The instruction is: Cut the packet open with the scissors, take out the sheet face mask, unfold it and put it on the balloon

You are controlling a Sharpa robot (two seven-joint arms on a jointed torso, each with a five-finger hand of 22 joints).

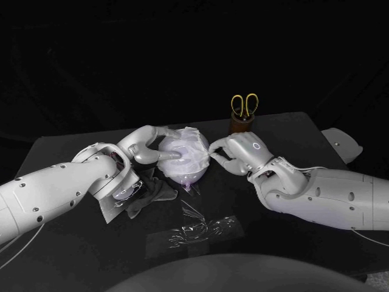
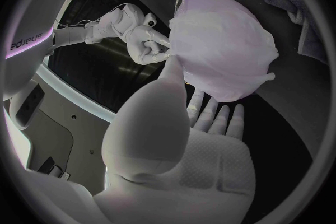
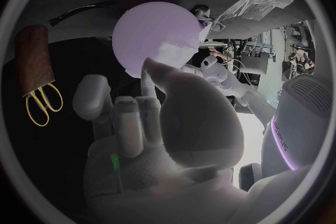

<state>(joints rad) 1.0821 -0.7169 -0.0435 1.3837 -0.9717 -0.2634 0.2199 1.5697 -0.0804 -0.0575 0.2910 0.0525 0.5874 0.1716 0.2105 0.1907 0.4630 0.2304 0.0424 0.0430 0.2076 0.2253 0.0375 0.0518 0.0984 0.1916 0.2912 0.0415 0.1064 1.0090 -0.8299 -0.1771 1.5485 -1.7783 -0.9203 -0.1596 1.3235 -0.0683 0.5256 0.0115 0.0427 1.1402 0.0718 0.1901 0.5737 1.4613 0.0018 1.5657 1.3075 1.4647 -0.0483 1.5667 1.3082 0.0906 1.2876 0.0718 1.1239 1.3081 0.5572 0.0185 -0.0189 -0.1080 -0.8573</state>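
Note:
The lilac balloon [image 1: 186, 163] stands at the table's middle with the white sheet mask [image 1: 188, 141] draped over it. The left wrist view shows the mask [image 2: 224, 45] covering most of the balloon. My left hand [image 1: 146, 146] is at the balloon's left side, fingers [image 2: 210, 115] straight and apart at its far side and the thumb reaching to the mask's edge. My right hand [image 1: 234, 152] is at the balloon's right side, and its curled fingers [image 2: 150, 50] pinch the mask's edge. The bare side of the balloon [image 3: 157, 33] faces my right palm. The yellow-handled scissors [image 1: 244, 104] stand in a brown holder [image 1: 241, 125].
The cut clear packet [image 1: 199, 228] lies flat near the table's front. A dark crumpled thing [image 1: 151, 191] lies under my left forearm. The scissors holder [image 3: 35, 59] stands behind my right hand, near the table's far edge.

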